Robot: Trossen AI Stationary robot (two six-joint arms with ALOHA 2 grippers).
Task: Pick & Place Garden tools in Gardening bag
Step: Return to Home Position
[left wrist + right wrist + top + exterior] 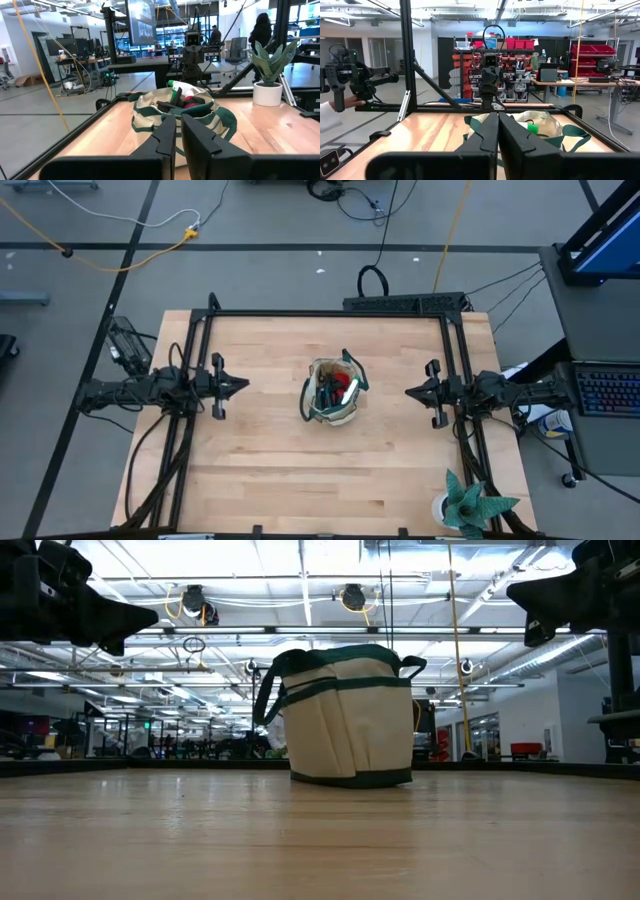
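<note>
The tan gardening bag with dark green trim stands upright on its base at the table's middle; it also shows in the low view. Garden tools stick out of its open top: a green spray bottle, dark handles and something red. My left gripper hovers left of the bag, shut and empty, above the table. My right gripper hovers right of the bag, shut and empty. Both point at the bag.
A spiky green plant in a white pot stands at the table's near right corner. A black frame runs along the table's far edge and sides. A person's hand holds a device beyond the table.
</note>
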